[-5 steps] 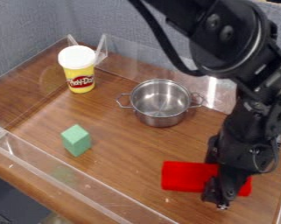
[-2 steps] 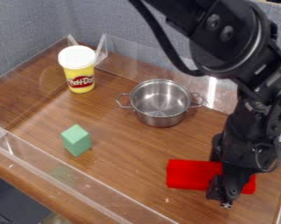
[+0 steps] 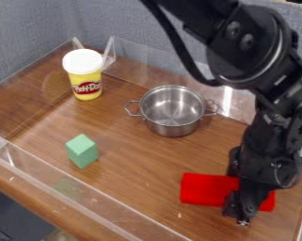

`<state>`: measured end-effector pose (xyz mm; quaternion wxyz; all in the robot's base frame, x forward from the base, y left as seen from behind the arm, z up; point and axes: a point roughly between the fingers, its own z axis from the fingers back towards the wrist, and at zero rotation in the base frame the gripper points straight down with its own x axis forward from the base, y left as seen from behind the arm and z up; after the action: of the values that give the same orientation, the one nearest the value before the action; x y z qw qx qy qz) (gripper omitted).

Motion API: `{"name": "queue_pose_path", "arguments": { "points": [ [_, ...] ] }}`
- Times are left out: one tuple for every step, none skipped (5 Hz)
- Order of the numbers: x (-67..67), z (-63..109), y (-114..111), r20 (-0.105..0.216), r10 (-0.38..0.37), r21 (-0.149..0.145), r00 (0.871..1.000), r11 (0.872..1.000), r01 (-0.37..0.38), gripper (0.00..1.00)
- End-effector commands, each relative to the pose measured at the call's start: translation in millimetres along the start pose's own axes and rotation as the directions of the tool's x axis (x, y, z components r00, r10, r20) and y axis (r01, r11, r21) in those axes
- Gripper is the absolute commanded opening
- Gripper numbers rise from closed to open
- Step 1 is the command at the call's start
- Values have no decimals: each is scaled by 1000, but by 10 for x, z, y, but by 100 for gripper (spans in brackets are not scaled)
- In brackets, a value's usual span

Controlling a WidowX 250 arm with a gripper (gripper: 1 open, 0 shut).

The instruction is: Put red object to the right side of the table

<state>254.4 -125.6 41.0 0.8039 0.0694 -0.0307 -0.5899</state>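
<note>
1 yellow tub [image 3: 83, 73], red label seemingly "Play-Doh".

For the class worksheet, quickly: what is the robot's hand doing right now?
Hand: closed on the bright-red rectangular block, low at the table's right side.

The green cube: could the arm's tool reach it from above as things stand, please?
Probably yes: the green cube stands alone on the table, nothing over it. But the tool is shut on the red object, which must be released first.

Black arm upright, pincer [image 3: 243, 213] down (closed)
</note>
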Motion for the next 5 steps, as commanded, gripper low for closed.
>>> {"name": "queue_pose_path", "arguments": {
  "points": [
    [27, 85, 80, 26, -3, 31, 1000, 1000, 3, 0],
    [20, 88, 92, 24, -12, 36, 1000, 999, 11, 0],
    [15, 89, 101, 23, -21, 39, 1000, 999, 20, 0],
    [12, 83, 106, 22, -31, 43, 999, 999, 30, 0],
    [9, 75, 110, 22, -41, 45, 999, 998, 40, 0]
  ]
}}
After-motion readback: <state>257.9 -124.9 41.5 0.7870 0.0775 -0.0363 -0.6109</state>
